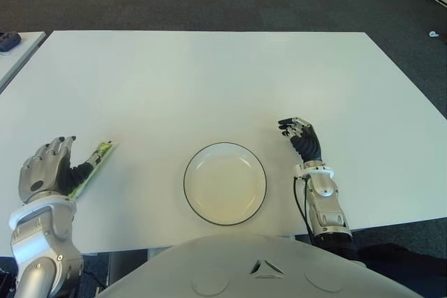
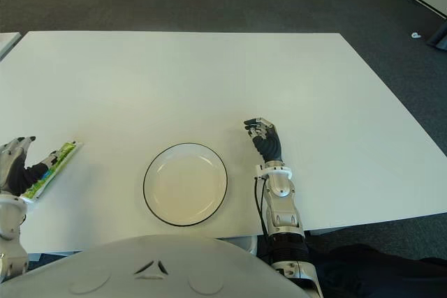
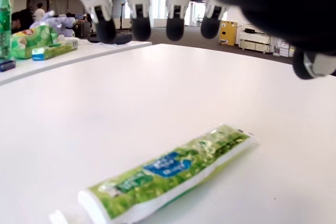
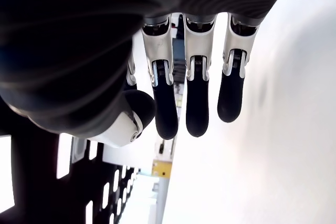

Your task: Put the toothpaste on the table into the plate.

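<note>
Hovering spread-fingered and empty over the green toothpaste tube [image 3: 168, 177] near the white table's [image 1: 209, 82] front-left edge, the left hand [image 1: 47, 169] holds nothing, while the right hand [image 1: 302, 137], fingers loosely curled, shows right of the black-rimmed round white plate [image 1: 225, 183].

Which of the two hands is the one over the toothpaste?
The left hand, at the table's left edge, fingers spread above the green toothpaste without gripping it. The right hand shows right of the plate.

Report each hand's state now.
Left hand: open, above the toothpaste, holding nothing.
Right hand: half-open, empty, right of the plate.
</note>
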